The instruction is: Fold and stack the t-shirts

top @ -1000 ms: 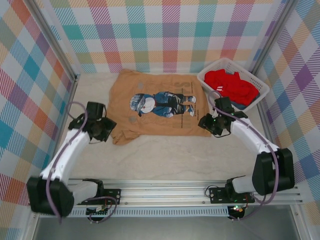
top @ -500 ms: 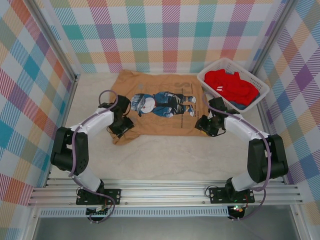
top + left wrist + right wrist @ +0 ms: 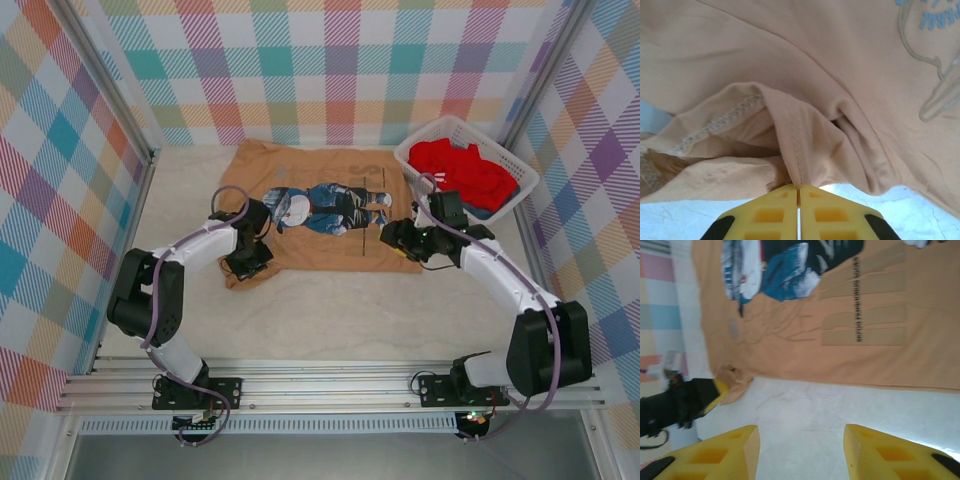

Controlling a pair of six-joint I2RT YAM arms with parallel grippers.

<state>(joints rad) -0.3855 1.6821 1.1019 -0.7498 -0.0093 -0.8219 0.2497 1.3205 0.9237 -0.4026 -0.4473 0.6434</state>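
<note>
The tan-orange t-shirt lies spread flat on the table, with its blue cartoon figure facing up. My left gripper sits at the shirt's near-left corner. In the left wrist view its yellow fingers are shut on a bunched fold of the hem. My right gripper is at the shirt's near-right edge. It stands open above the right end of the tan-orange t-shirt. The red t-shirt lies crumpled in the basket.
The white lattice basket stands at the back right, close to my right arm. Plaid walls close in the table on three sides. Bare white tabletop stretches between the shirt and the arm bases.
My left gripper has closed on the shirt's near-left corner. My right gripper has shifted left along the shirt's near edge and opened wider.
</note>
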